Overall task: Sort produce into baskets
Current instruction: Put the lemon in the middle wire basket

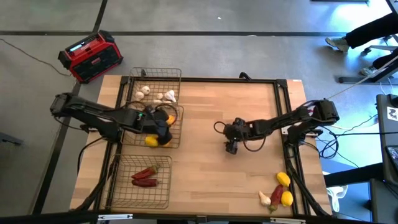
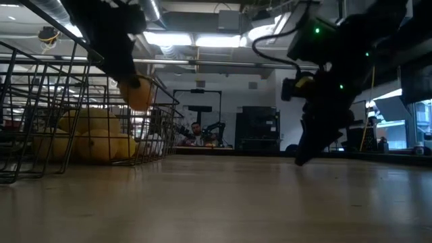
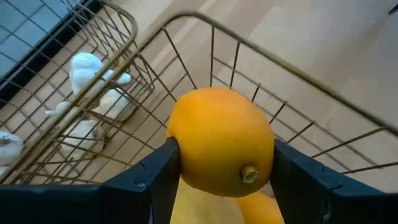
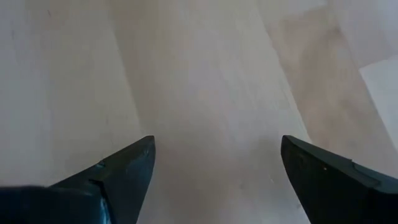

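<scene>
Above middle basket (image 1: 176, 127): smooth orange-yellow citrus (image 3: 221, 140), prob. lemon, clamped in left jaws; right jaws apart.

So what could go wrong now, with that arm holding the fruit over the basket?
1. The left end effector pinches the round lemon only at its sides, so it might slip early.
2. It hangs near the middle basket's rim; released there, it could bounce out onto the table.
3. Lemons already in that basket could deflect it.

The right end effector is open over bare wood, far from the unsorted pile.
</scene>
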Robot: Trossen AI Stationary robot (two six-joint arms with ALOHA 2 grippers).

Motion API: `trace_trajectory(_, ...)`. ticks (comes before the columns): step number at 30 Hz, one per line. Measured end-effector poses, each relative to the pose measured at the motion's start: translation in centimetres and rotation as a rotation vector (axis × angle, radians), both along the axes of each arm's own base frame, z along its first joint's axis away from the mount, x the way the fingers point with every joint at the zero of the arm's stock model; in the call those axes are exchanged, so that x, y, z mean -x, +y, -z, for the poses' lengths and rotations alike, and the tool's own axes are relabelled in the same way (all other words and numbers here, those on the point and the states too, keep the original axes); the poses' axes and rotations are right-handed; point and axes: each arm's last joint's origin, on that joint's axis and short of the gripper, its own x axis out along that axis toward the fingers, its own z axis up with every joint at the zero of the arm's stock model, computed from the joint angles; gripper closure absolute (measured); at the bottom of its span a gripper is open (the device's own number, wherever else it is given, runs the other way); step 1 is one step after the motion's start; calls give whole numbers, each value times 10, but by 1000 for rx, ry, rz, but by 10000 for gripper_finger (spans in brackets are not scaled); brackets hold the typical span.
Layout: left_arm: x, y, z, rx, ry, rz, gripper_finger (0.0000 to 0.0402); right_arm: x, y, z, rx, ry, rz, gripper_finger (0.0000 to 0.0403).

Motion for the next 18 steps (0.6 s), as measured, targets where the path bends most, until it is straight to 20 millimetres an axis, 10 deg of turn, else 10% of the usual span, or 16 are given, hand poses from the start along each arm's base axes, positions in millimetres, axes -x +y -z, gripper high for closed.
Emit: trace_trajectory(18, -28, 12, 39, 21, 223, 137, 191, 6, -3, 13, -44, -82, -2, 61)
